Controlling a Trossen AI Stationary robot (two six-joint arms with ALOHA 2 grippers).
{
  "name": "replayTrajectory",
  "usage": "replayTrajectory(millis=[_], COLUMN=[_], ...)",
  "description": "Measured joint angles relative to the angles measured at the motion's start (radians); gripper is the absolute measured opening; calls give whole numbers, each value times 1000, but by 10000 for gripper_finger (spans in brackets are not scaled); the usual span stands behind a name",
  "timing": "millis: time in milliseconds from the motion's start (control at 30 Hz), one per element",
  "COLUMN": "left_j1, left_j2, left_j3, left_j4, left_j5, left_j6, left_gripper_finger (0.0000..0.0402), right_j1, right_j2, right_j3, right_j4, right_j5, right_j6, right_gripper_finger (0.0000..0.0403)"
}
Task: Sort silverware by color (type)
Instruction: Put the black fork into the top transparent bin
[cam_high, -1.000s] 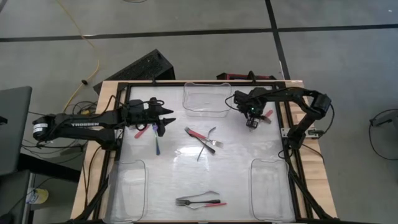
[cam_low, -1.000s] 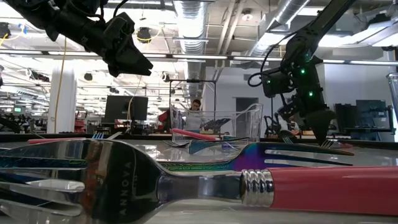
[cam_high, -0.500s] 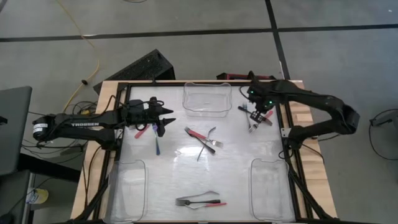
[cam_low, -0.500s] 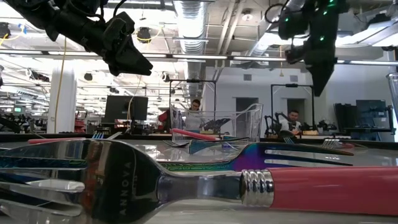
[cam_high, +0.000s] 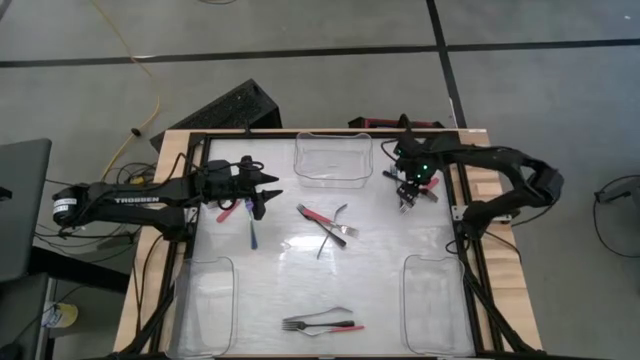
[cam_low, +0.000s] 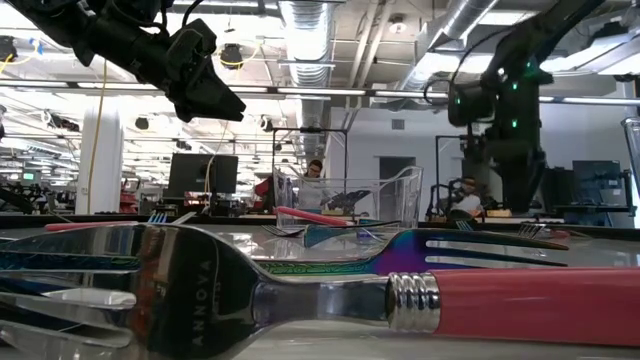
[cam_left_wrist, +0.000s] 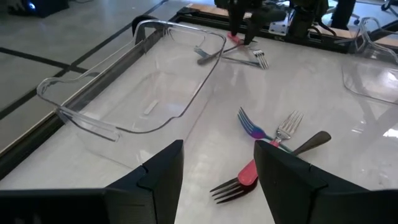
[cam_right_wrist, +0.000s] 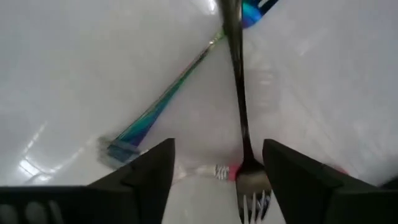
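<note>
The silverware lies flat on the white table in several small heaps. At the far right lie a dark fork (cam_right_wrist: 238, 106), a teal-handled piece (cam_right_wrist: 163, 104) and a red-handled one (cam_right_wrist: 227, 172). My right gripper (cam_high: 408, 192) hangs open just above this heap, pointing down. Its fingers (cam_right_wrist: 146, 177) stand on either side of the dark fork's head without touching it. My left gripper (cam_high: 270, 195) is open and holds nothing. It hovers high at the table's left, beside a teal fork (cam_high: 251, 228) and a red one (cam_high: 228, 211).
A clear bin (cam_high: 333, 160) stands at the far middle, and two more at the near left (cam_high: 205, 300) and near right (cam_high: 435, 300). Crossed forks (cam_high: 328, 225) lie at the centre and another heap (cam_high: 320, 323) at the near edge. People sit in the room behind.
My right gripper has risen high above the far-right heap, swung a little toward the far edge, then come back down over the same heap. Its tip was a narrow point before and now stands open. The silverware lies as before.
</note>
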Motion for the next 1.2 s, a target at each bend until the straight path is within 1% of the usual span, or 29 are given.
replayTrajectory(millis=[167, 333, 400, 467, 533, 567, 667, 700, 733, 800, 900, 1133, 1200], left_j1=[0, 0, 0, 0, 0, 0, 0, 0, 0, 0, 0, -1, -1], left_j2=[0, 0, 0, 0, 0, 0, 0, 0, 0, 0, 0, 0, 0], left_j3=[0, 0, 0, 0, 0, 0, 0, 0, 0, 0, 0, 0, 0], left_j4=[0, 0, 0, 0, 0, 0, 0, 0, 0, 0, 0, 3, 3], left_j5=[0, 0, -1, -2, -2, -2, -2, -2, -2, -2, -2, -3, -2], left_j6=[-1, -4, -25, -51, -64, -66, -69, -69, -69, -69, -69, -57, -57], left_gripper_finger=[181, 181, 181, 181, 181, 181, 181, 181, 181, 181, 181, 181, 181], right_j1=[-18, -22, -22, -23, -22, -23, -23, -25, -28, -31, -31, -1, 21], right_j2=[72, 172, 213, 238, 244, 241, 204, 186, 164, 123, 41, -156, -197], right_j3=[-3, -4, -4, 1, 4, 4, 6, 7, 4, 11, 38, 146, 189], right_j4=[7, 23, 24, 22, 20, 20, 12, 12, 7, -4, -56, -159, -149], right_j5=[94, 103, 102, 92, 78, 70, 63, 64, 74, 133, 170, 180, 153], right_j6=[4, -12, -16, -20, -25, -27, -28, -31, -27, -7, 21, 62, 77], right_gripper_finger=[284, 285, 278, 252, 205, 174, 61, 35, 26, 29, 32, 28, 28])
